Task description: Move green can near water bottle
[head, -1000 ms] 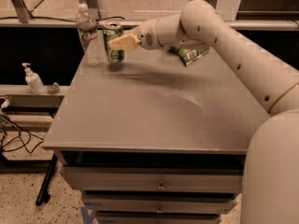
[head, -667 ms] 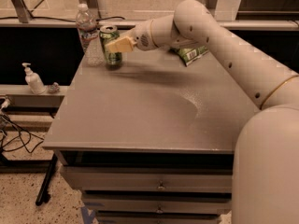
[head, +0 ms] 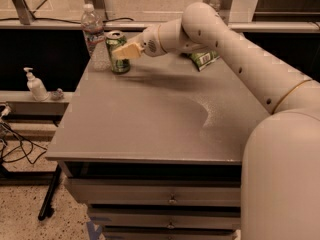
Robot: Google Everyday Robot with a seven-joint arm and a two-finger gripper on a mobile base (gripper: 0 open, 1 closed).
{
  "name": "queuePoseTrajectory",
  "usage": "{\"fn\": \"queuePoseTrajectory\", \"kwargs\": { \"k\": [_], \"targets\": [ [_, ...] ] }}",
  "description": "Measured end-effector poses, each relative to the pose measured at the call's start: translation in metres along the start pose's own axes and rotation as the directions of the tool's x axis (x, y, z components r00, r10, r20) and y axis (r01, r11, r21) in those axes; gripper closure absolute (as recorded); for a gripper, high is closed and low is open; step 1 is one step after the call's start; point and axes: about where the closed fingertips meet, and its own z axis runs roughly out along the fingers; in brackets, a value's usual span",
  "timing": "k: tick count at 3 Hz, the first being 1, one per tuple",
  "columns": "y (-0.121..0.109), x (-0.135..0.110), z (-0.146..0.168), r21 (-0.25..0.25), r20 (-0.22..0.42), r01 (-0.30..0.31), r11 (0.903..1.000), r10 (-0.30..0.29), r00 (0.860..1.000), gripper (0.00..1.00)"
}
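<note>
The green can [head: 116,63] stands upright at the far left of the grey table [head: 150,119], just right of the clear water bottle [head: 93,30], which stands at the table's back left corner. My gripper [head: 121,51] reaches in from the right and is opening at the green can at mid-height, with one cream finger [head: 128,50] across the can's front. The can's base is at the table surface, and the can and bottle stand close together, nearly touching.
A green-and-white chip bag [head: 204,59] lies behind my arm at the back right of the table. A white pump dispenser bottle [head: 36,85] stands on a lower ledge to the left. Drawers [head: 170,199] sit under the table front. Cables [head: 15,144] lie on the floor at left.
The gripper and the green can have shifted slightly left, closer to the water bottle. The arm has followed.
</note>
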Motion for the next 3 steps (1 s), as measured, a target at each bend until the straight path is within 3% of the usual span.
{"fn": "queuePoseTrajectory", "kwargs": {
  "k": [2, 3],
  "targets": [
    [0.0004, 0.0065, 0.0002, -0.004, -0.009, -0.019, 0.9998, 0.019, 1.000, 0.13],
    [-0.0059, 0.0134, -0.0078, 0.003, -0.015, -0.032, 0.9995, 0.032, 0.999, 0.00]
  ]
}}
